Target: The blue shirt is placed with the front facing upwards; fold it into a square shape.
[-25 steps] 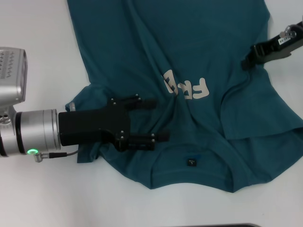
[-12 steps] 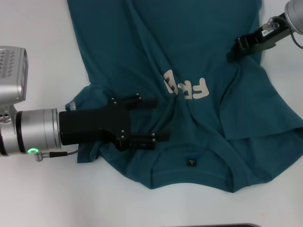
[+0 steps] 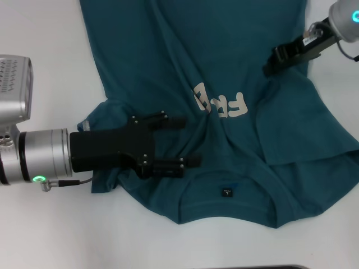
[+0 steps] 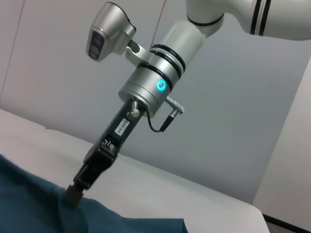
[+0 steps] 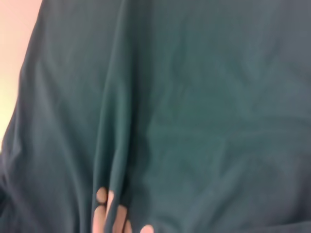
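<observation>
shirt lies face up; my left gripper hovers over it, fingers apart; my right gripper seems clamped on its side fabric.

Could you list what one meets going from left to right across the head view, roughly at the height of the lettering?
Bare white table → left gripper, fingers apart over the blue shirt → cream lettering → right gripper on the shirt's far side.
</observation>
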### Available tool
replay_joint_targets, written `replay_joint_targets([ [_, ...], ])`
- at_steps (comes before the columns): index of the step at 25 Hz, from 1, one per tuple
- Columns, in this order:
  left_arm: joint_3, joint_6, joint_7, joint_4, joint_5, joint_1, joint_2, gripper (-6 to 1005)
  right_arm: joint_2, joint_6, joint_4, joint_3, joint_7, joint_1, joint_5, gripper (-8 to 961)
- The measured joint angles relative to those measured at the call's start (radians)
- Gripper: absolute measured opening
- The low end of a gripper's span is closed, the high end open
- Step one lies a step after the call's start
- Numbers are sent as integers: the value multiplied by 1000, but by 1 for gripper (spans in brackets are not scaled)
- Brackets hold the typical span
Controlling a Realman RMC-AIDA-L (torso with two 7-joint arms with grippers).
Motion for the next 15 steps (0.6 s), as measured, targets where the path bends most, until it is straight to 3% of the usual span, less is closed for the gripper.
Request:
replay_joint_targets([
  [4,0,0,0,0,0,-1,0,903,5,-3,0,-5,0,2,4,144],
  [10,0,0,0,0,0,2,0,902,5,-8,-13,14,1,0,9,270],
  [15,0,0,0,0,0,4,0,902,-7,-12,-19,43,-12,-12,56,375],
])
